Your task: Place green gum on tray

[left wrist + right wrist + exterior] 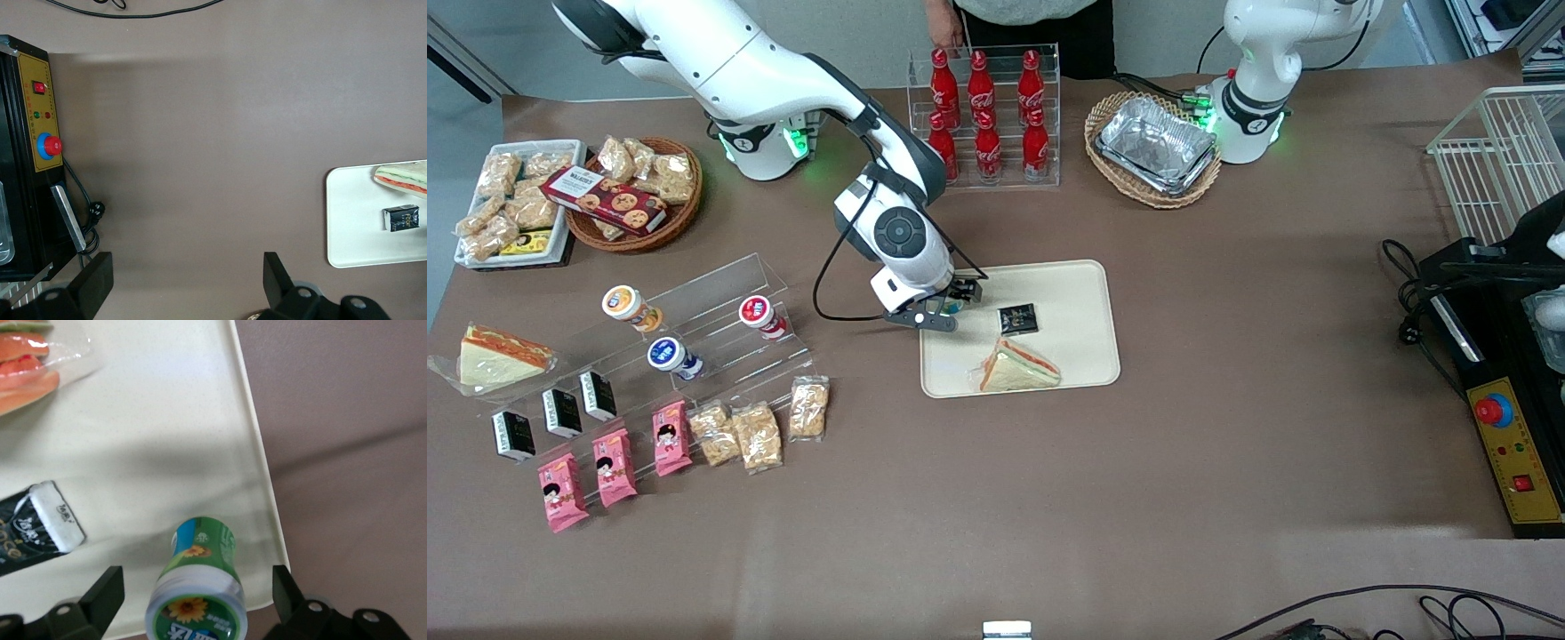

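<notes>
The green gum, a small bottle with a white-rimmed green lid and green label, stands on the beige tray close to its rim, at the corner toward the working arm. My right gripper is open; its two black fingers stand wide on either side of the bottle without touching it. In the front view the gripper hangs over that tray corner, and only a sliver of the green gum shows under it.
A wrapped sandwich and a black packet lie on the tray. A rack of cola bottles and a wicker basket of foil trays stand farther from the camera. A clear stepped shelf with other gum bottles is toward the working arm's end.
</notes>
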